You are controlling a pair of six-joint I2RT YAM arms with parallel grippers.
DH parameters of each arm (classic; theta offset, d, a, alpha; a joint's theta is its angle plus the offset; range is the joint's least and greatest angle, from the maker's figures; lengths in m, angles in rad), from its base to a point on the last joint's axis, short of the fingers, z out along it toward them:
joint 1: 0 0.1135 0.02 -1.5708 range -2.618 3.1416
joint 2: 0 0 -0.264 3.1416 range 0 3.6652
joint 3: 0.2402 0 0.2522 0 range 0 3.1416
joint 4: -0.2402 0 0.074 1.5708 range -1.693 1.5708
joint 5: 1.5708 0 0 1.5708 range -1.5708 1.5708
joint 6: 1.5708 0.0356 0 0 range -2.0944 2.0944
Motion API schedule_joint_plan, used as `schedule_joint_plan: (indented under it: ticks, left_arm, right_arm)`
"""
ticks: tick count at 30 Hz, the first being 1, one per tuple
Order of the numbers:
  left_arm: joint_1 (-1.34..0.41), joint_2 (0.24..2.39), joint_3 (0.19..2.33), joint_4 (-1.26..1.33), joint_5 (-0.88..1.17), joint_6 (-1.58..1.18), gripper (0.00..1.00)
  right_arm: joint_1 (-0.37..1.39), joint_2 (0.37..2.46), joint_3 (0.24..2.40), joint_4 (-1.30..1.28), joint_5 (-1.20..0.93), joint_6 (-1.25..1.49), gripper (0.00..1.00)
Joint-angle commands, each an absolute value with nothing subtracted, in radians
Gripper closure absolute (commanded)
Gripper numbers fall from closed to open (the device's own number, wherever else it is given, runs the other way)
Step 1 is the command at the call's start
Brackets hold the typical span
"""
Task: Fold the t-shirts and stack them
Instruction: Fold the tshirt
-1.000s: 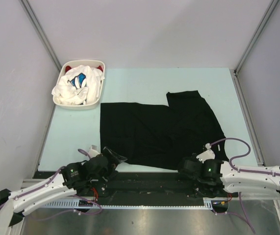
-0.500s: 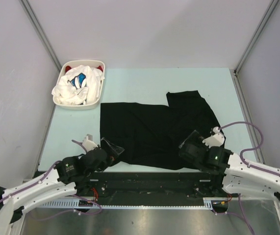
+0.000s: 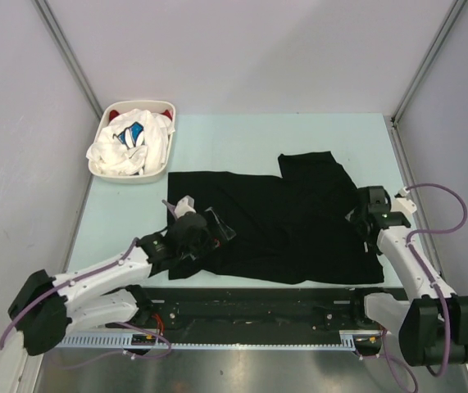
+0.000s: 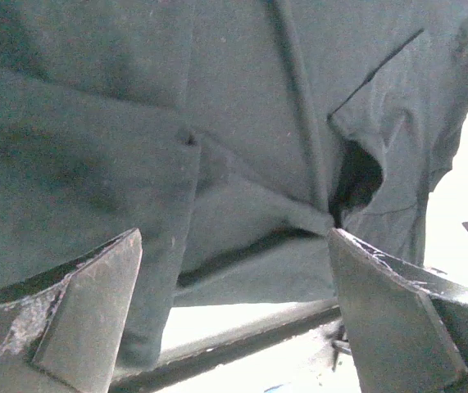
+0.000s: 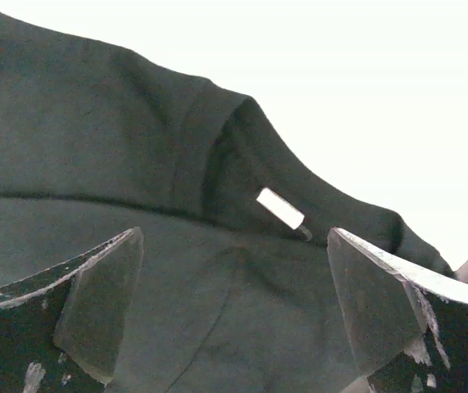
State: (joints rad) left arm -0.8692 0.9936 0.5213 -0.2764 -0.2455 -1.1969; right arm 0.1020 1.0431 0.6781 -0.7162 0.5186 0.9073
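A large black t-shirt [image 3: 274,221] lies spread flat on the pale table, one folded part reaching toward the back right. My left gripper [image 3: 215,229] hovers open over its left part; in the left wrist view the left gripper [image 4: 234,237] holds nothing, with the dark cloth [image 4: 217,123] beneath and its near hem by the table edge. My right gripper [image 3: 360,216] stands open at the shirt's right edge. In the right wrist view the right gripper [image 5: 234,237] is open above the black cloth [image 5: 135,164], near a white label [image 5: 280,208]. A white t-shirt with blue print [image 3: 131,143] and a red one [image 3: 117,110] lie in the basket.
The white oval basket [image 3: 127,177] stands at the table's back left corner. A black rail [image 3: 258,301] runs along the near table edge between the arm bases. Grey walls close in the left, right and back.
Both arms have swung out from the near edge: the left one forward over the shirt's left part, the right one out to its right edge. The right gripper has opened.
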Motion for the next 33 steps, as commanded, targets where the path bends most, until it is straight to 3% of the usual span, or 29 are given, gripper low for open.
schedule_joint_plan:
  ticks: [1, 11, 18, 22, 25, 26, 28, 29, 31, 33]
  left_arm:
    - [-0.735, 1.092, 0.538, -0.011, -0.036, -1.109, 0.0]
    - [-0.509, 1.209, 0.463, 0.169, 0.211, -1.118, 0.0]
    - [-0.439, 1.229, 0.35, 0.319, 0.324, -1.154, 0.0]
    - [-0.433, 1.272, 0.321, 0.397, 0.385, -1.172, 0.0]
    - [-0.422, 1.307, 0.307, 0.431, 0.426, -1.172, 0.0]
    - [-0.414, 1.316, 0.304, 0.448, 0.445, -1.173, 0.0]
    - [-0.41, 1.327, 0.296, 0.459, 0.463, -1.173, 0.0]
    - [-0.408, 1.327, 0.293, 0.462, 0.466, -1.169, 0.0]
    - [-0.408, 1.313, 0.288, 0.451, 0.469, -1.16, 0.0]
    - [-0.405, 1.301, 0.288, 0.431, 0.465, -1.143, 0.0]
  right_arm:
    - [-0.067, 1.074, 0.664, -0.689, 0.332, 0.715, 0.01]
    - [-0.149, 1.199, 0.653, -0.689, 0.144, 0.664, 0.02]
    - [-0.141, 1.311, 0.652, -0.709, 0.189, 0.693, 0.06]
    - [-0.107, 1.33, 0.65, -0.721, 0.239, 0.729, 0.16]
    - [-0.086, 1.332, 0.649, -0.73, 0.27, 0.752, 0.36]
    - [-0.084, 1.328, 0.649, -0.732, 0.284, 0.761, 0.48]
    - [-0.087, 1.324, 0.649, -0.732, 0.291, 0.761, 0.59]
    - [-0.094, 1.322, 0.65, -0.732, 0.305, 0.767, 0.71]
    - [-0.104, 1.319, 0.649, -0.729, 0.314, 0.769, 0.81]
    - [-0.115, 1.313, 0.65, -0.718, 0.325, 0.759, 0.98]
